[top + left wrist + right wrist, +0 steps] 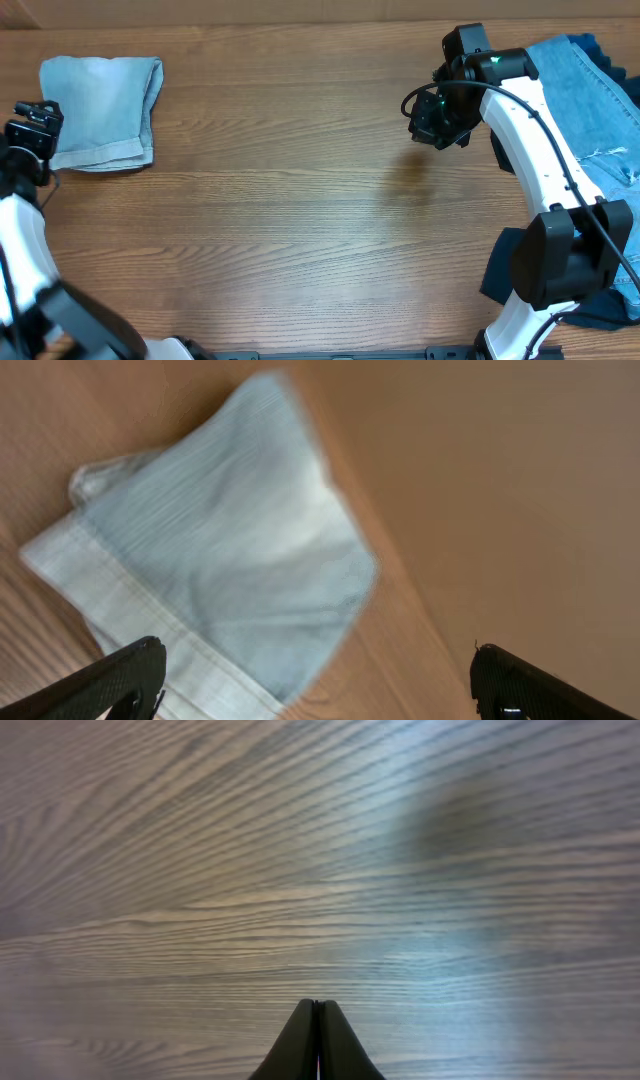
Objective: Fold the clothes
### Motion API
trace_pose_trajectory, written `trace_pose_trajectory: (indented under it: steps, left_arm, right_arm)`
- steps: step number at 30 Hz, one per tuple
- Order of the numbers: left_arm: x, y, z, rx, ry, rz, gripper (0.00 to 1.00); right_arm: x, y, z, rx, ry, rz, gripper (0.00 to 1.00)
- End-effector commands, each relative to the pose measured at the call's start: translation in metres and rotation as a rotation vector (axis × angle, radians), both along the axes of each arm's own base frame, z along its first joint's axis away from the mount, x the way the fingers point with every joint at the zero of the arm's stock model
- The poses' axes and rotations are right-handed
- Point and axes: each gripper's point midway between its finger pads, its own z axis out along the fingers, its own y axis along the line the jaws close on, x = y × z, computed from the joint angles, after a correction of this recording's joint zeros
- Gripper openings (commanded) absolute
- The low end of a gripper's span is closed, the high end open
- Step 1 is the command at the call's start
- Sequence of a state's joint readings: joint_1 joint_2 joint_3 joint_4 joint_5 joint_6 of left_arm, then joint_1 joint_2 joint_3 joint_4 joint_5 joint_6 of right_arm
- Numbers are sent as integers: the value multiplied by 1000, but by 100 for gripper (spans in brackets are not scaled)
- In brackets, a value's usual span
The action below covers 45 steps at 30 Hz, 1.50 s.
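Note:
Pale light-blue denim shorts (pixel 100 112) lie folded at the table's far left; they also show in the left wrist view (pixel 230 560), hem toward the camera. My left gripper (pixel 35 125) hangs just left of them, open and empty, its fingers (pixel 315 685) wide apart above the fold's corner. My right gripper (pixel 435 118) is shut and empty over bare wood right of centre, its fingertips (pixel 317 1020) pressed together. Medium-blue ripped jeans (pixel 590 100) lie in a pile at the far right, with dark navy cloth (pixel 510 270) at the right front under the arm.
The wooden table (pixel 300 200) spans the view. The right arm's white links (pixel 540 150) cross in front of the jeans pile. The left arm's base (pixel 30 270) fills the front left corner.

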<state>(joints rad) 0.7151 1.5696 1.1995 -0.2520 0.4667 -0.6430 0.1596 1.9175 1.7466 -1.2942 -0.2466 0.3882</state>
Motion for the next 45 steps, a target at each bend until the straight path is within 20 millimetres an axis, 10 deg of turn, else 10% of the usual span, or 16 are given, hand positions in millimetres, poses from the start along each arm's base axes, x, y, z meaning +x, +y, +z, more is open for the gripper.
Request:
trace_pose_trajectory:
  steps: [1,7,15,16,17,18,31,38,45]
  left_arm:
    - [-29,-29,81,342,-66,-136,100]
    - [-63,-164,126,722,-173,-680,100]
    - [-88,-290,97,834,-85,-1038,100]
    - [-89,-293,99,844,-85,-1026,100]
    - [-88,-295,101,844,-89,-1016,100]
    - [-87,-296,102,837,-92,-1007,100]
    - [-70,-298,55,684,69,-1040,100]
    - [-76,-242,54,902,266,-840,100]
    - [-182,-251,118,911,31,-759,100]
  right_arm:
    - [-2,-16,42,-78,-119,-19,4]
    - [-37,-58,124,-240,-336,-94,4]
    - [-133,-79,167,-216,-544,-166,4]
    - [-143,-81,167,-211,-564,-170,12]
    - [-150,-82,168,-208,-579,-172,45]
    - [-157,-83,169,-204,-593,-174,100]
    - [-169,-81,163,-191,-559,-159,100]
    - [-160,-80,153,-203,-509,-152,100]
    - [-143,-77,132,-224,-415,-137,100]
